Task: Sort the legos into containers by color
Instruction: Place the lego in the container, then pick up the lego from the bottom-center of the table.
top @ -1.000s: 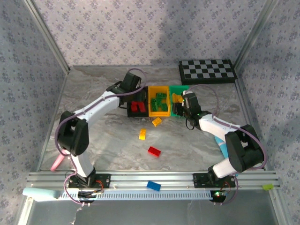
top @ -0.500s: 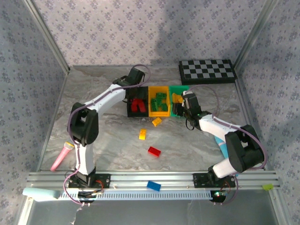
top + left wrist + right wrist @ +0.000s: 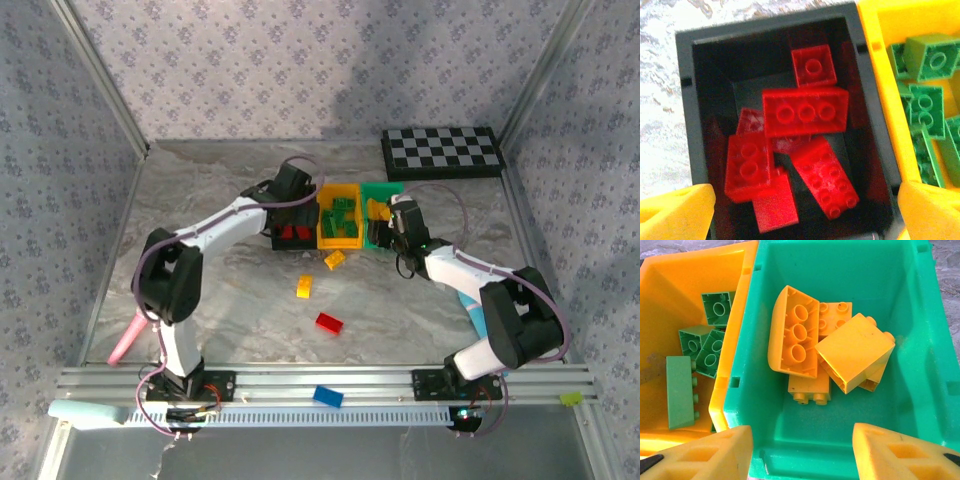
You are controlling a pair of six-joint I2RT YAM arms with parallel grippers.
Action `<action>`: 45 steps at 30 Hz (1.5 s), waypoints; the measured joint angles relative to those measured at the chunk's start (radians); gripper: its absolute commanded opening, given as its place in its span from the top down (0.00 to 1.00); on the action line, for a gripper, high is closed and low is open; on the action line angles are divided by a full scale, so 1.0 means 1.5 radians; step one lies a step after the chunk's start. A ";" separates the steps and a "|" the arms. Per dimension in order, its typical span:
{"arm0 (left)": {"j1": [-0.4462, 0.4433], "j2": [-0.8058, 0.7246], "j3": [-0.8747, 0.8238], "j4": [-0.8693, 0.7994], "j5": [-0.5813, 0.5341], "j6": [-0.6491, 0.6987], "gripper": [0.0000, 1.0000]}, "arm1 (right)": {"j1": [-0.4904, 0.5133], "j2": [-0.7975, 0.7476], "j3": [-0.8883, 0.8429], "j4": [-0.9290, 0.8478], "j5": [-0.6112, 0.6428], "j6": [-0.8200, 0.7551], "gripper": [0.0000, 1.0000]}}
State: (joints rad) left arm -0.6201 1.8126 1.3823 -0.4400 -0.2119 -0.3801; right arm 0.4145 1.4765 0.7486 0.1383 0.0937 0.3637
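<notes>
My left gripper (image 3: 293,212) (image 3: 805,215) hangs open over the black container (image 3: 685,100), its yellow fingertips (image 3: 675,212) spread to both sides. Several red legos (image 3: 805,111) lie loose inside, and none is between the jaws. My right gripper (image 3: 388,230) (image 3: 802,450) stands open above the green container (image 3: 920,340), which holds several yellow legos (image 3: 855,352). The yellow container (image 3: 339,222) between them holds green legos (image 3: 710,347). On the table lie two yellow legos (image 3: 335,259) (image 3: 304,287) and a red one (image 3: 329,322).
A black-and-white checkerboard (image 3: 441,152) sits at the back right. A blue brick (image 3: 327,396) rests on the front rail. A pink object (image 3: 124,342) lies by the left arm's base, and a light-blue one (image 3: 472,308) lies under the right arm.
The left arm's gripper has come down a little over the black container, and its elbow has swung. The right arm has stayed still.
</notes>
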 measured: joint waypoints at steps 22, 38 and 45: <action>0.094 -0.315 -0.303 0.089 0.069 -0.017 0.11 | 0.045 -0.003 0.000 0.002 0.015 -0.013 0.43; 0.314 -0.358 -0.292 0.022 0.299 -0.017 0.11 | 0.283 -0.117 -0.021 -0.196 0.013 -0.027 0.42; 0.314 -0.333 -0.206 -0.030 0.316 0.040 0.11 | 0.399 -0.089 -0.008 -0.293 -0.004 -0.056 0.41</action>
State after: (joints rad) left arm -0.1493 1.3125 1.0729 -0.4843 0.2623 -0.3195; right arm 1.0126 1.3434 0.7364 -0.3008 0.0883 0.2790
